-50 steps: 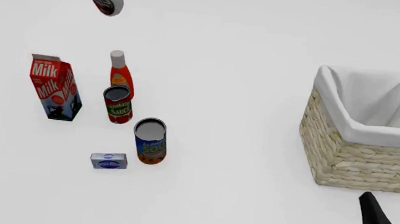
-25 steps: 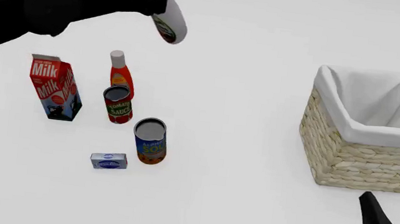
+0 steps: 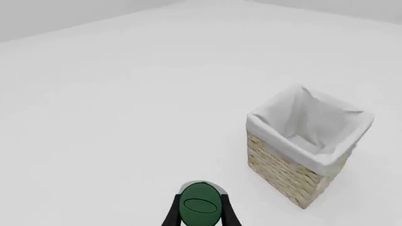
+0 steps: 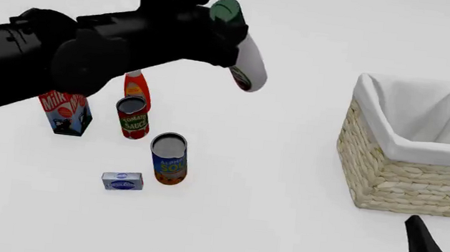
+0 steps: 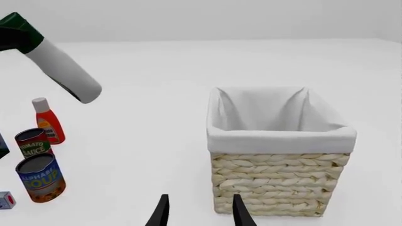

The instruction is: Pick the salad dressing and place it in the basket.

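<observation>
Left gripper (image 4: 219,22): closed on the neck of the salad dressing, just below the cap; fingers (image 3: 171,214) were seen on both sides of the cap in the left wrist view.
Salad dressing (image 4: 247,62): held in the air, tilted, dark green cap (image 3: 200,206) up toward the gripper, base angled down toward the basket side; no contact with the table; positioned above the table between the grocery group and the basket, well apart from the basket.
Right gripper (image 5: 197,212): jaws parted, nothing held; kept low at the near right, just beside the basket's near side.
Basket (image 4: 395,175): wicker, white cloth lining folded over the rim; stood upright at the right of the table; interior was seen to hold only the lining.
Ketchup bottle (image 4: 136,88): orange-red, upright, partly hidden behind the left arm.
Tomato sauce can (image 4: 132,117): upright, just in front of the ketchup bottle.
Alphabet soup can (image 4: 169,158): upright, nearer the camera than the tomato sauce can.
Milk carton (image 4: 65,114): upper part hidden by the arm.
Small box (image 4: 123,181): blue-white, laid flat, near the soup can.
</observation>
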Robot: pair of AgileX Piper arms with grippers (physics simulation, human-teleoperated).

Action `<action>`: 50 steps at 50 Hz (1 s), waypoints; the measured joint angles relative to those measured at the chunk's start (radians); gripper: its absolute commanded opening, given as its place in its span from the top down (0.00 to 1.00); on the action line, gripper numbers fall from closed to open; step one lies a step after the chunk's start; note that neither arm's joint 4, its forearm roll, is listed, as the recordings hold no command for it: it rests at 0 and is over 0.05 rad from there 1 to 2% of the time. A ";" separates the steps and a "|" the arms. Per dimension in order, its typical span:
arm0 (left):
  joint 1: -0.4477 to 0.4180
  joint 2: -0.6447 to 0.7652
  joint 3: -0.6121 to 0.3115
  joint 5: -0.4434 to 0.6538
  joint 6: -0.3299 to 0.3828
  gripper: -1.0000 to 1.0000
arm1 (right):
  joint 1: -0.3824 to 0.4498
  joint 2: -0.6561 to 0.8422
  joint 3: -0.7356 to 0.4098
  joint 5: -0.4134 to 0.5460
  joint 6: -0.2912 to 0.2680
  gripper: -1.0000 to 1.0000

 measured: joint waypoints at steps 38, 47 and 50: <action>-0.149 0.167 0.022 -0.088 -0.067 1.00 | -0.010 0.000 0.000 -0.003 0.001 0.00; -0.143 0.225 -0.007 -0.103 -0.071 1.00 | -0.014 0.000 0.000 -0.007 0.000 0.00; -0.139 0.243 -0.019 -0.104 -0.071 1.00 | -0.016 0.000 0.000 -0.008 -0.001 0.00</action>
